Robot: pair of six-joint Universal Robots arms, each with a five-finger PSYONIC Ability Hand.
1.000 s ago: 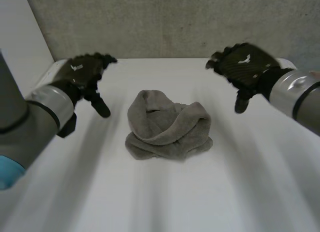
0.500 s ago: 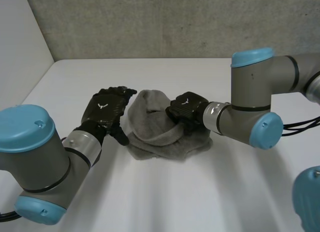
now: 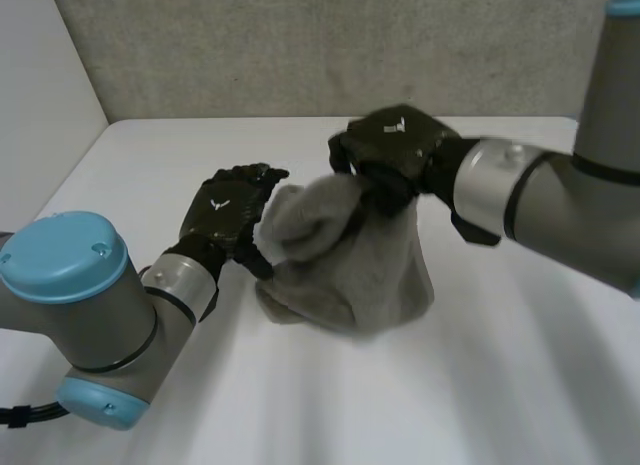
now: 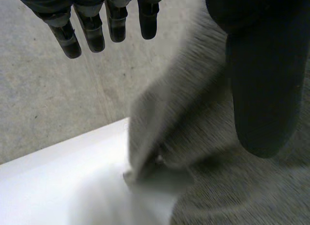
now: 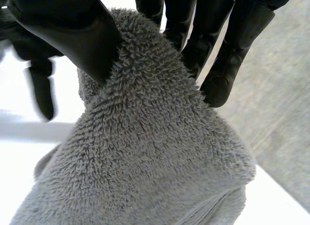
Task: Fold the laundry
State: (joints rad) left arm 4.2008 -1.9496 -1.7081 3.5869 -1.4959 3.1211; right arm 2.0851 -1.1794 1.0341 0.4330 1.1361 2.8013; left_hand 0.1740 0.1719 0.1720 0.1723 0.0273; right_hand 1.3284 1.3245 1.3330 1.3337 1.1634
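Note:
A grey fluffy towel [image 3: 350, 260] is bunched in the middle of the white table [image 3: 500, 385], its upper part lifted off the surface. My right hand [image 3: 395, 155] is shut on the towel's [image 5: 145, 152] top fold, thumb [image 5: 77, 36] on one side and fingers [image 5: 227, 46] on the other. Just left of the towel, my left hand [image 3: 228, 213] hovers open, its straight fingers [image 4: 92, 31] pointing past the cloth [image 4: 203, 138] and its thumb [image 4: 261, 89] lying against it.
A grey concrete wall [image 3: 300, 45] stands behind the table's far edge. A white side panel [image 3: 40, 95] rises at the left. Bare table lies in front of the towel and to its right.
My right hand came down onto the towel, closed on its top and lifted it. My left hand dropped to the towel's left side and stayed open.

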